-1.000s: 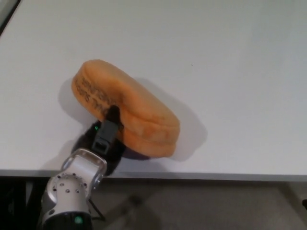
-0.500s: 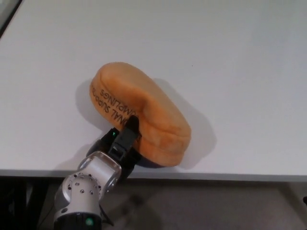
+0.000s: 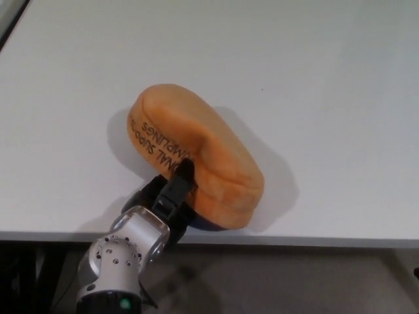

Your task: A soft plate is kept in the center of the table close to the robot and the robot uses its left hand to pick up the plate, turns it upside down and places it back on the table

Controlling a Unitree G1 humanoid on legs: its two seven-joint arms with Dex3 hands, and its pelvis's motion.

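left hand [image 3: 171, 193] closed on the near-left edge of the soft plate [image 3: 196, 154], one black finger [image 3: 179, 180] pressed over the orange surface, the rest of the hand tucked beneath and mostly hidden. grips the plate only; no other object held. silver wrist and forearm [image 3: 121, 252] entering from bottom left, below the table edge, green indicator light lit near the bottom of the forearm.

soft plate: orange, thick, padded, oblong in outline as seen from the head view. tilted, long axis running from upper left to lower right. dark printed lettering visible along the left side, reading upside down from this angle, partly covered by the finger. lower right end close to the near edge of the table, a seam or fold showing there. dark shadow cast on the table to the right and below; cannot tell whether the far end touches the surface or is raised clear.

white table [image 3: 314, 78], plate sitting over its near-centre portion, close to the robot. dark floor visible below the table edge.

right hand not in view.
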